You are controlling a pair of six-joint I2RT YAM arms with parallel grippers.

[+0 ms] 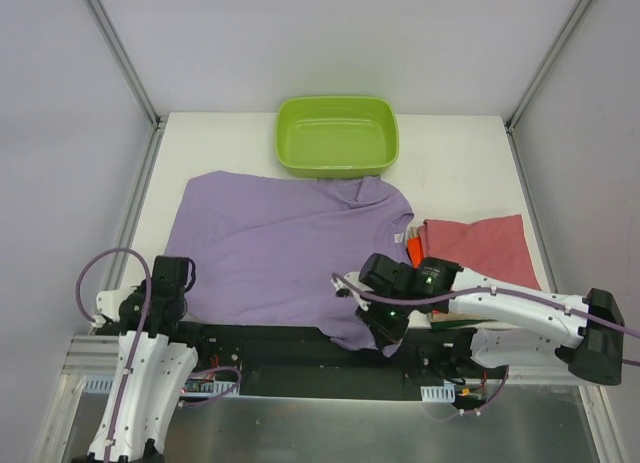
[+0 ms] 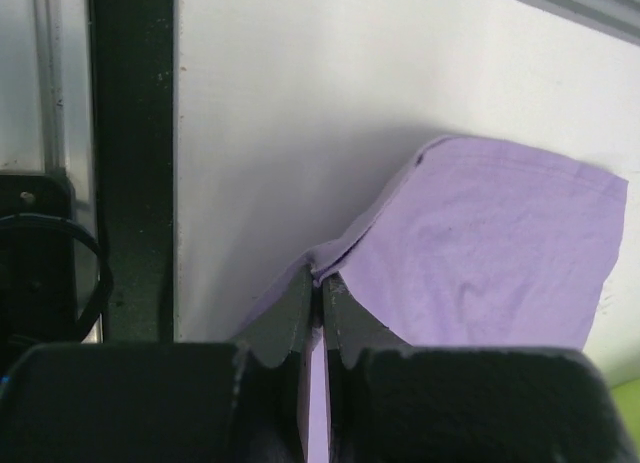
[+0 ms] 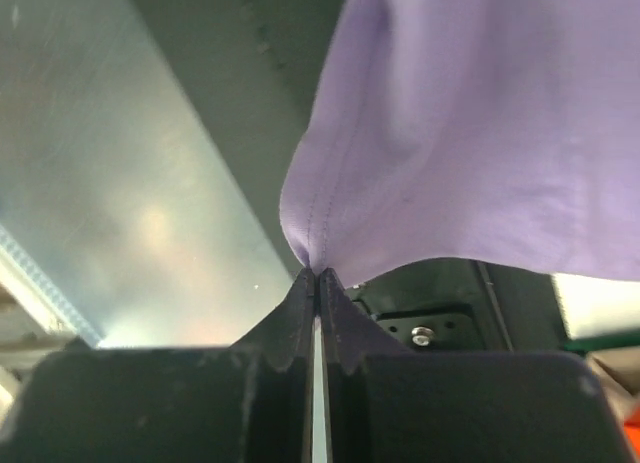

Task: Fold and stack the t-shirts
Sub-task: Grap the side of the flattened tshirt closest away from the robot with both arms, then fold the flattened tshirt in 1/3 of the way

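Now both grippers are closed on the lilac shirt [image 1: 280, 253], which lies spread flat across the middle of the table [image 1: 225, 143]. The left gripper [image 2: 320, 283] pinches its near-left corner, with the cloth rising in a small peak off the white surface. The right gripper [image 3: 317, 275] pinches the near-right corner, and there the fabric hangs lifted over the black rail at the table's near edge. A green tub [image 1: 337, 135] sits at the far edge, its near rim just beside the shirt's far side. A folded red shirt [image 1: 480, 248] lies just right of the lilac sleeve, with an orange one [image 1: 413, 251] showing beneath it. Bare table shows to the left and at both far corners.
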